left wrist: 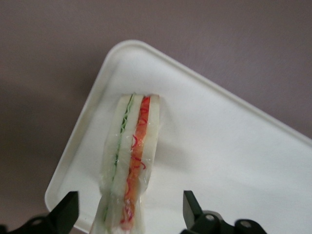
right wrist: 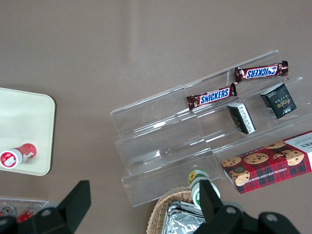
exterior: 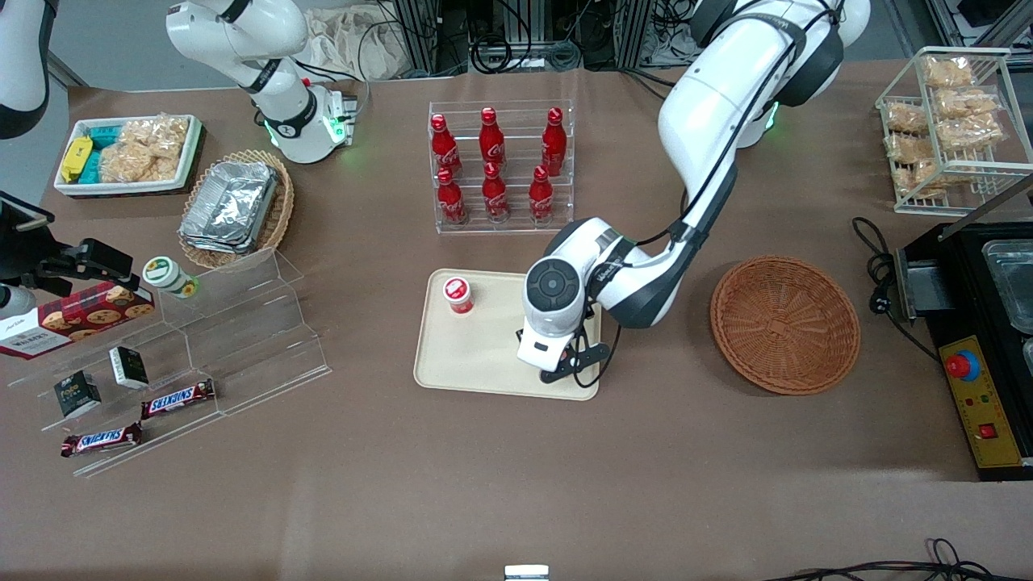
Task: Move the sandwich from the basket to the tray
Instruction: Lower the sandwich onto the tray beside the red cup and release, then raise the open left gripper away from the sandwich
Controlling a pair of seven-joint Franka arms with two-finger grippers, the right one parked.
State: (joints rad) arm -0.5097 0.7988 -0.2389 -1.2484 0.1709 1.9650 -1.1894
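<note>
The sandwich (left wrist: 130,161), white bread with a green and a red filling layer in clear wrap, rests on its edge on the beige tray (left wrist: 234,161) near one rounded corner. My left gripper (left wrist: 130,209) is directly over it, open, with a gap between each black finger and the wrap. In the front view the gripper (exterior: 565,359) hangs low over the tray (exterior: 476,355), at its end toward the working arm, and hides the sandwich. The reddish-brown wicker basket (exterior: 784,323) sits beside the tray with nothing in it.
A small red-lidded cup (exterior: 458,294) stands on the tray's other end. A clear rack of red bottles (exterior: 500,165) is farther from the front camera than the tray. Acrylic steps with snacks (exterior: 194,355) lie toward the parked arm's end, a black control box (exterior: 980,363) toward the working arm's.
</note>
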